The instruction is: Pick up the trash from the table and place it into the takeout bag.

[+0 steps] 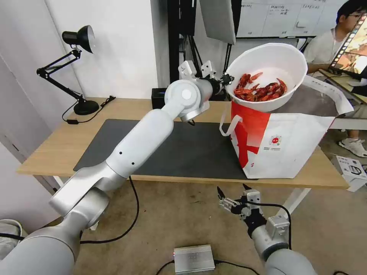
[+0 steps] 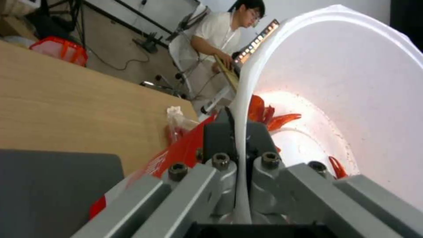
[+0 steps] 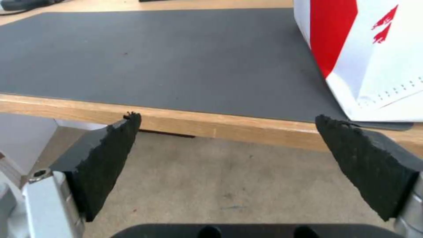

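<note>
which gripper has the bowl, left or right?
The left gripper: its jaws pinch the white bowl's rim above the takeout bag. The right gripper hangs open below the table edge.

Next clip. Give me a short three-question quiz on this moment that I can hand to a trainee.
1. True or false: the right gripper holds the white bowl.
2. Where is the bowl relative to the takeout bag? A) flat on the dark mat B) raised over the bag's open top, tilted C) on the floor
3. Fill in: the left gripper is clamped on the bowl's ____.

Key
1. False: the left gripper holds it; the right one hangs open below the table edge.
2. B
3. rim; the left wrist view shows the rim pinched between the fingers, red shellfish scraps inside.
</note>
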